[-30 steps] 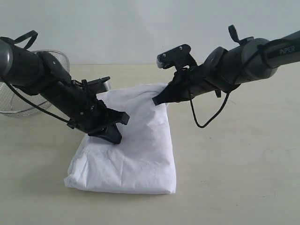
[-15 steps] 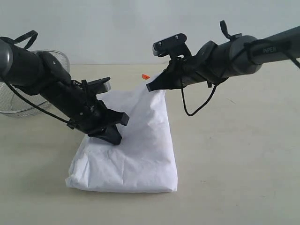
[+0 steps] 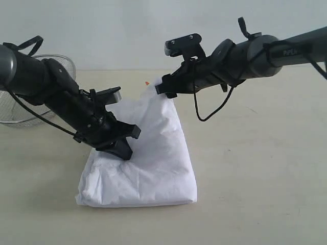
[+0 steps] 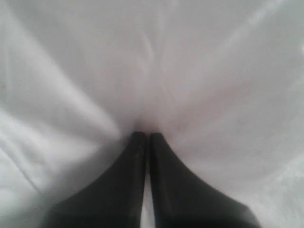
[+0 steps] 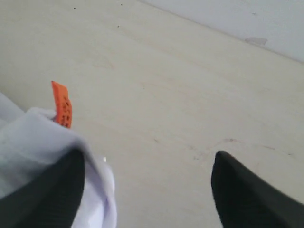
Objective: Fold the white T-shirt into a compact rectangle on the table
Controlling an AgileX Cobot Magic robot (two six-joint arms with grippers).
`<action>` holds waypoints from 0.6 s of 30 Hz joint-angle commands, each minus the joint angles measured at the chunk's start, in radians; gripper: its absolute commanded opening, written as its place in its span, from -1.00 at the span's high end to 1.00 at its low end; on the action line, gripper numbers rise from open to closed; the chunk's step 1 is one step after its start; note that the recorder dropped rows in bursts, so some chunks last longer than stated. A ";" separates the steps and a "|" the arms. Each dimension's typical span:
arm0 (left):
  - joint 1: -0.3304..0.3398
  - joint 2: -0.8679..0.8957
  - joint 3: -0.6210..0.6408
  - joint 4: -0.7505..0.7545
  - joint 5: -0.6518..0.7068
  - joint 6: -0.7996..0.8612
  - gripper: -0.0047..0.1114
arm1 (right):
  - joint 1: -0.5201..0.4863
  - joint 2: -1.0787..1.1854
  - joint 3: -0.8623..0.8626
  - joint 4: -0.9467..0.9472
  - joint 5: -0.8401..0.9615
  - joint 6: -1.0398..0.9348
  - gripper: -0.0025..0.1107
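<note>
The shirt lies folded into a rough rectangle at the middle of the counter, plain white side up. Its near edge is thick and rounded, and its far right corner is raised off the surface.

The left claw rests on the left part of the shirt, about halfway along it. The exterior view shows only dark fingers lying on cloth. The left wrist view settles more: the two fingers are closed almost together, and their tips are sunk into white fabric where several creases run in. That view does not show whether any cloth is nipped between them. It is filled with fabric and shows none of the counter.

The right claw hangs at the raised far corner. From outside its jaws are hard to read against the arm. The right wrist view shows them spread wide, with bare counter between them. The shirt corner lies against one finger and nothing is clamped. That view also shows a small orange tag sticking up from the corner, which is only a speck in the exterior view.

A wire bowl stands at the far left of the counter behind the left arm, apart from the shirt. Only the exterior view shows it.
</note>
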 commanded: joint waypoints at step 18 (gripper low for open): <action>-0.007 -0.031 0.007 0.006 0.049 0.006 0.84 | -0.076 -0.056 -0.009 -0.003 0.260 0.182 0.96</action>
